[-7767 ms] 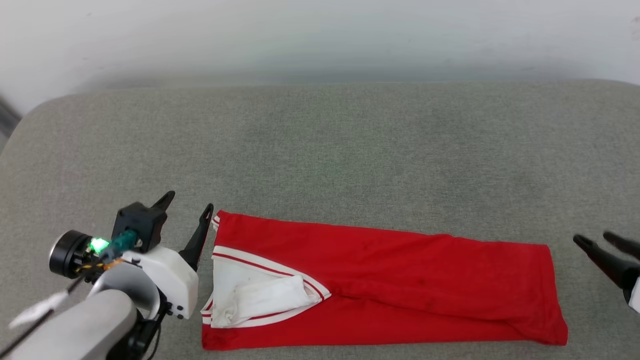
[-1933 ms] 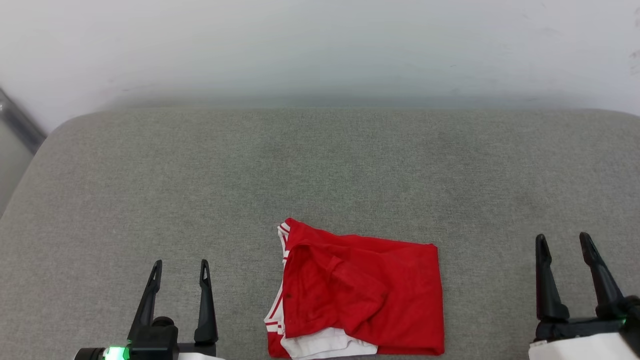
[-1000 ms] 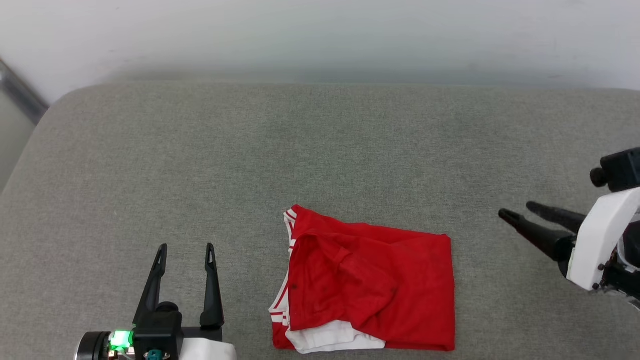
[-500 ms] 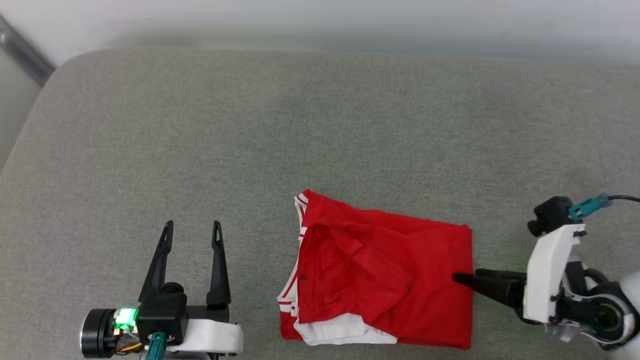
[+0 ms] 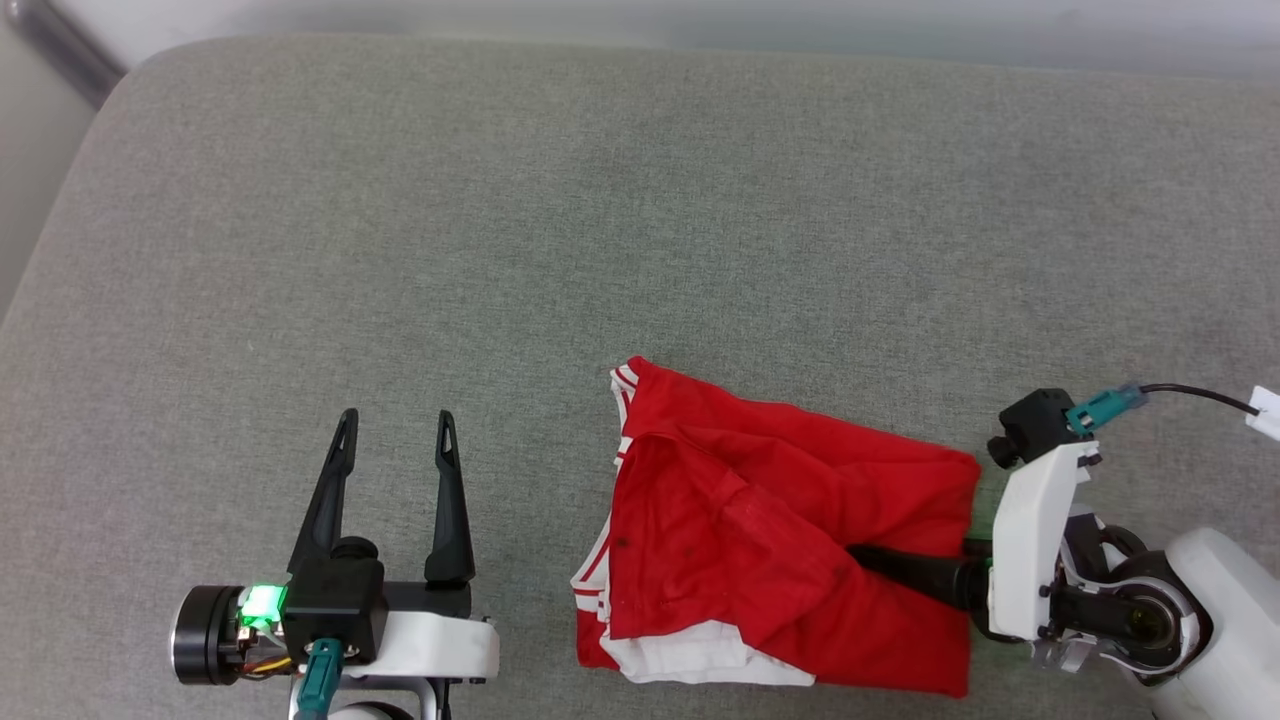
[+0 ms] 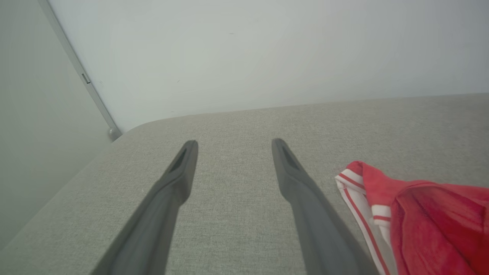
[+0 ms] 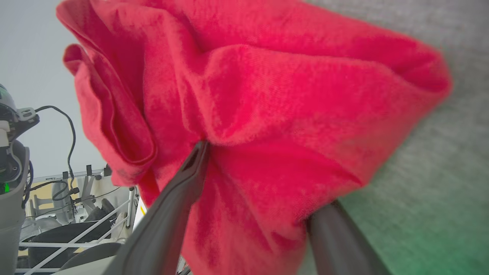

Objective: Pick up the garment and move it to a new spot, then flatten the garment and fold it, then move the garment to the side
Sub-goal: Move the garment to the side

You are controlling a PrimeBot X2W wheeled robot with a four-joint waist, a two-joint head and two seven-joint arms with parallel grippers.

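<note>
A grey cushion (image 5: 500,250) carried the folded red garment (image 5: 780,520) near, right of centre, with white cloth and striped trim peeking out at its left. The right hand (image 5: 862,556), fingers spread, straddled the garment's right edge. It should probably pinch every layer before sliding, or the fold would open. The left hand (image 5: 396,418) rested spread at near left, apart from the cloth. The right hand's lower finger lay hidden under cloth, and no lettering could be seen.
</note>
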